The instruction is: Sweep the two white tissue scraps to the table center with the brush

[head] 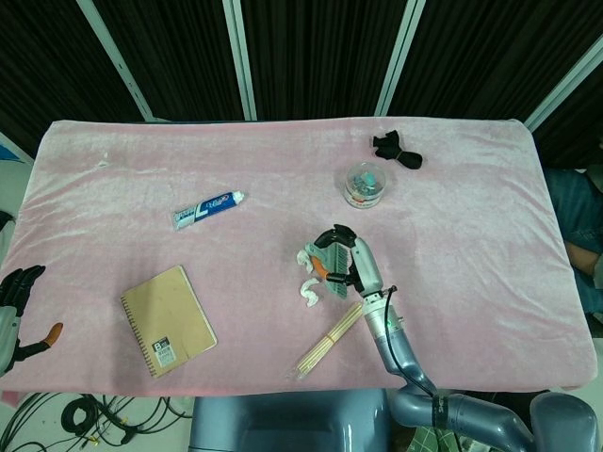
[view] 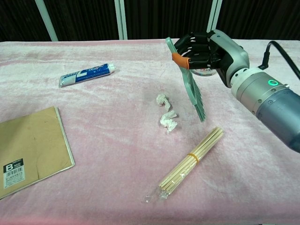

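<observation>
Two white tissue scraps lie close together mid-table, one [view: 162,100] just behind the other [view: 168,121]; the head view shows them too, the far scrap [head: 303,256] and the near scrap [head: 309,294]. My right hand [view: 208,49] grips a green brush [view: 193,91] by its handle. The brush slants down to the right, and its bristles hang just right of the scraps without touching them. In the head view the right hand [head: 349,264] sits right of the scraps. My left hand [head: 17,311] hovers above the table's front left edge, holding nothing.
A bundle of wooden sticks [view: 191,161] lies in front of the scraps. A toothpaste tube [view: 87,75] and a brown notebook [view: 30,150] are to the left. A small round jar [head: 364,184] and a black object [head: 396,148] sit further back.
</observation>
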